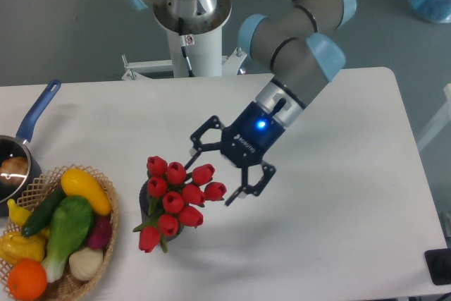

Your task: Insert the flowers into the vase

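The flowers, a bunch of red tulip buds with green stems, stand in the dark grey vase, which is mostly hidden under the blooms; only its left rim shows. The bunch leans to the right. My gripper is open and empty, just to the right of the blooms and slightly above them, with its fingers spread wide and apart from the flowers.
A wicker basket with toy vegetables and fruit sits at the front left, close to the vase. A blue-handled saucepan stands at the left edge. The arm's white base post is at the back of the table.
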